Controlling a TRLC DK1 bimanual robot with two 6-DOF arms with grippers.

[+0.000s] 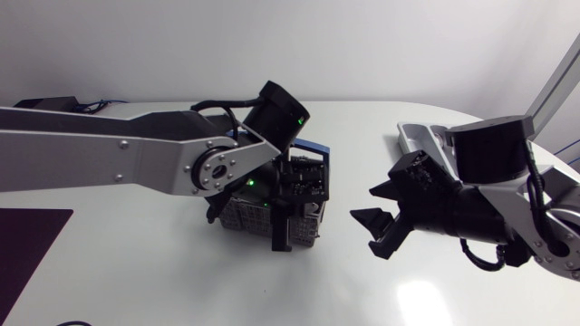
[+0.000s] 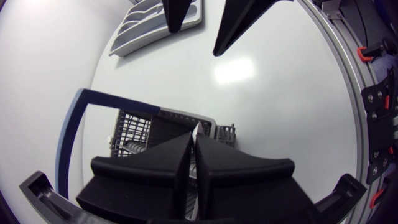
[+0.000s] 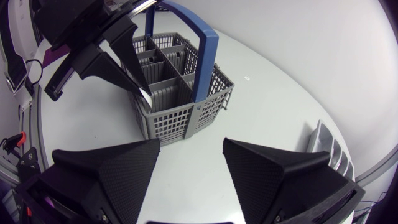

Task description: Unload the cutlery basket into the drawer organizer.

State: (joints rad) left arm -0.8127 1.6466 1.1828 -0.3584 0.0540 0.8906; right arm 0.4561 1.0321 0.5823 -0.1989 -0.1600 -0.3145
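Observation:
The grey mesh cutlery basket [image 1: 246,215] [image 3: 180,115] with a blue handle [image 1: 314,145] [image 3: 205,56] stands mid-table. My left gripper [image 1: 283,237] [image 2: 194,134] [image 3: 142,93] points down into one of its compartments, shut on the thin silvery tip of a cutlery piece [image 2: 196,129] [image 3: 145,96]; the rest of that piece is hidden. To the basket's right my right gripper [image 1: 373,206] [image 3: 189,152] hovers open and empty, facing the basket. The grey drawer organizer [image 1: 421,138] [image 2: 146,28] [image 3: 328,152] lies behind the right arm.
A dark mat [image 1: 32,244] covers the table's front left corner. White tabletop separates the basket from the organizer. My left arm's long link crosses the table's left half above the surface.

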